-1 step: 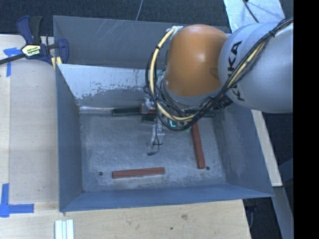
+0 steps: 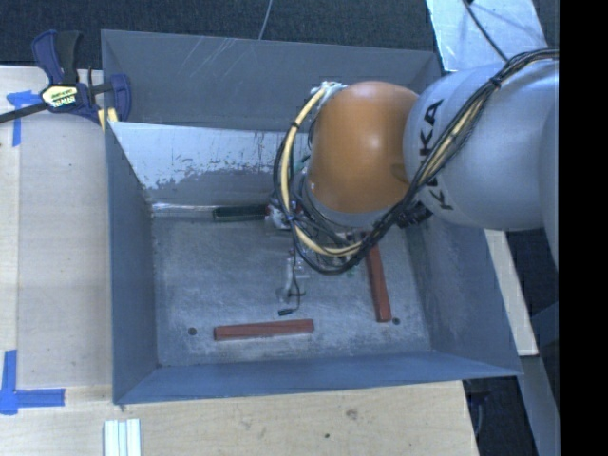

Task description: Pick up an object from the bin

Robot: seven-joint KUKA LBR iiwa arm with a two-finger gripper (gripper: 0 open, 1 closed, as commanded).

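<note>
While the gripper (image 2: 291,297) hangs low over the middle of the bin (image 2: 128,255), open or closed I can't tell, a brown bar (image 2: 263,330) lies flat just beside it, nearer the front wall; second bar (image 2: 379,291) to the right, black rod (image 2: 237,213) at the back wall.

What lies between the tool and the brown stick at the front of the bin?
Nothing: in the camera view only a narrow strip of bare grey bin floor separates the tool from the brown stick.

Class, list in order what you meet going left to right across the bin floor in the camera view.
A black stick by the far wall → the gripper → a reddish-brown bar lying near-to-far on the right.
</note>
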